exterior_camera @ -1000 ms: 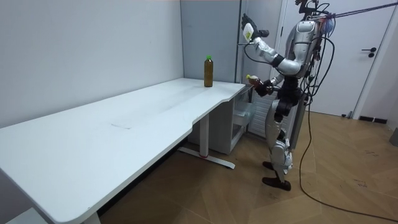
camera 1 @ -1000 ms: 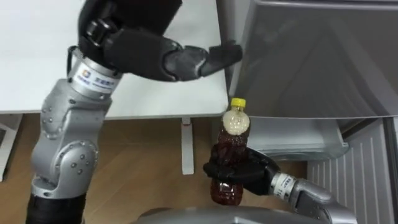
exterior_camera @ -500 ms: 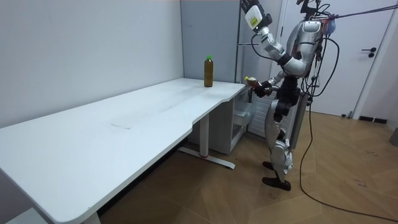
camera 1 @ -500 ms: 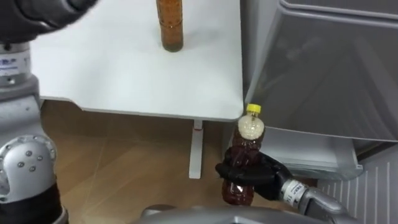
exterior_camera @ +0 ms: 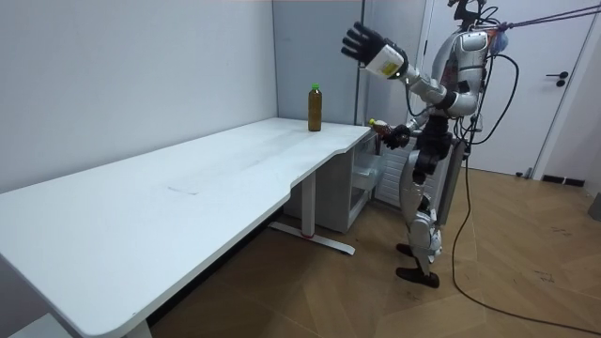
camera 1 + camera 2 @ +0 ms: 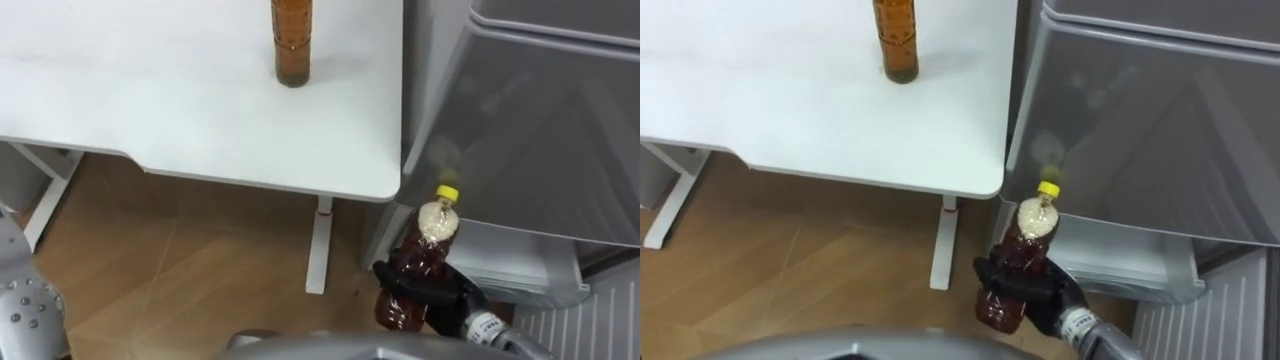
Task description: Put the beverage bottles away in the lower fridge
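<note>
My right hand (image 6: 436,302) (image 6: 1032,291) is shut on a brown drink bottle with a yellow cap (image 6: 420,262) (image 6: 1024,250), held tilted in front of the grey fridge (image 6: 540,130) and just off the table's corner. A second, taller amber bottle (image 6: 291,40) (image 6: 896,40) (image 5: 315,108) stands on the white table (image 6: 150,100) near its far right edge. In the room view my left hand (image 5: 364,45) is raised high over the table's end, fingers spread and holding nothing. I stand beside the fridge at the table's end.
The fridge's lower part shows a pale shelf or drawer (image 6: 510,262) below the grey front. A white ribbed panel (image 6: 590,320) lies at the lower right. The table's leg (image 6: 319,245) stands on the wooden floor (image 6: 180,270).
My left arm has swung sideways out of the eye views and now stretches over the table's end. The held bottle has drifted slightly right, towards the fridge. The head camera has shifted.
</note>
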Robot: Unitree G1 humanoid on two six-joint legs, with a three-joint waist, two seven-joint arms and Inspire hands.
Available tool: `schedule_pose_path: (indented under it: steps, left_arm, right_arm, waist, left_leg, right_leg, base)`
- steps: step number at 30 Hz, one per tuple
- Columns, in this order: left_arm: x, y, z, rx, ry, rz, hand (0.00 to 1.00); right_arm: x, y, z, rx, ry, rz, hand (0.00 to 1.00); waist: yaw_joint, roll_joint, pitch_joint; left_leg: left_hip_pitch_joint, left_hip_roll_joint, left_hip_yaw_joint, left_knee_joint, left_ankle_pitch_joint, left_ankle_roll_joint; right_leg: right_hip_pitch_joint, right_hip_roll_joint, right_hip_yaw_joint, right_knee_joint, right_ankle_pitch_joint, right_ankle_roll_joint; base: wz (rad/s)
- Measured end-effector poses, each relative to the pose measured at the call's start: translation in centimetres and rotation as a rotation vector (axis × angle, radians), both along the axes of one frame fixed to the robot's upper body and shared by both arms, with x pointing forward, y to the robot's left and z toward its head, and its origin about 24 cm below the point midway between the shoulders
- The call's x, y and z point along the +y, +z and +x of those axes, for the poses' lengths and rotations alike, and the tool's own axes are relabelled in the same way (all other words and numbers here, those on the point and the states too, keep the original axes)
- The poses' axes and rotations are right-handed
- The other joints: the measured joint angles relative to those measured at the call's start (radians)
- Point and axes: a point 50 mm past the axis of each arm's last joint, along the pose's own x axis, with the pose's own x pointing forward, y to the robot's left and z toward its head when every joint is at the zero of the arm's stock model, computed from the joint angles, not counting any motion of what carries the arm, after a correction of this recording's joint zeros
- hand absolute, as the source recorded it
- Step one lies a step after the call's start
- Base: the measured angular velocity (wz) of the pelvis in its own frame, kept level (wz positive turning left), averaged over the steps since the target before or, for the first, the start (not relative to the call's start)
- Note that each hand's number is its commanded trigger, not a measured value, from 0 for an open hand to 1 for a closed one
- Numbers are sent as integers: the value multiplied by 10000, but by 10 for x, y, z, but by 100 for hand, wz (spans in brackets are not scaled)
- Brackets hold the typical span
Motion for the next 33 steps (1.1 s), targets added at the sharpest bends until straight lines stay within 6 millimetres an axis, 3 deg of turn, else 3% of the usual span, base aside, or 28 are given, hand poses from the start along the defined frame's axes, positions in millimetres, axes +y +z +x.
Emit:
schedule_pose_path:
  steps: [5, 6, 7, 9, 12, 18, 28, 33]
  left_arm:
    - [15, -67, -24, 3163, 1707, -1746, 0]
    - [16, -90, -34, 4192, 2072, -2266, 0]
    - [15, -101, -39, 4719, 2184, -2501, 0]
    - [4, -143, -66, 6917, 2216, -3269, 0]
    - [-10, -177, -95, 8930, 2268, -4014, 0]
    - [-31, -210, -138, 11526, 2004, -4527, 0]
    - [-49, -233, -169, 13190, 1053, -5344, 0]
    - [-69, -248, -189, 14408, -692, -5714, 0]
  right_arm:
    - [-12, -2, -9, 629, -1772, -216, 100]
    - [-15, -3, -11, 743, -2176, -247, 100]
    - [-15, -3, -11, 771, -2360, -232, 100]
    - [-18, -3, -13, 956, -3018, -196, 100]
    - [-21, -3, -12, 1065, -3940, -61, 100]
    - [-22, -4, -12, 1354, -4752, 3, 100]
    - [-30, -16, -23, 2520, -6216, -82, 100]
    - [-32, -15, -10, 2377, -6793, 229, 100]
  waist:
    - [-64, 91, 13]
    - [-73, 87, 22]
    - [-87, 108, 15]
    - [-179, 56, 26]
    - [-297, -23, 24]
    - [-506, -9, 58]
    - [-987, 51, 66]
    - [-1409, 52, 70]
  left_leg:
    - [126, -7, 35, -60, 5, -8]
    - [149, -7, 69, -68, 4, -9]
    - [142, -7, 78, -66, 3, -10]
    - [139, -8, 100, -81, 2, -13]
    - [144, -7, 103, -89, -1, -16]
    - [380, 15, 183, -218, -10, -23]
    - [212, 12, 263, -227, -6, -22]
    - [135, 4, 331, -210, -10, -16]
  right_leg:
    - [58, 4, 11, -3, -23, -23]
    - [69, 11, 44, -3, -43, -43]
    - [58, 14, 64, -11, -51, -54]
    - [15, 23, 100, -16, -52, -58]
    - [21, 28, 109, -20, -51, -58]
    - [191, 51, 217, -18, -52, -57]
    - [30, 47, 307, 29, -55, -61]
    - [-87, 53, 370, 98, -54, -61]
  base:
    - [-3]
    - [-5]
    - [-7]
    - [-5]
    - [0]
    - [-3]
    - [-3]
    - [-4]
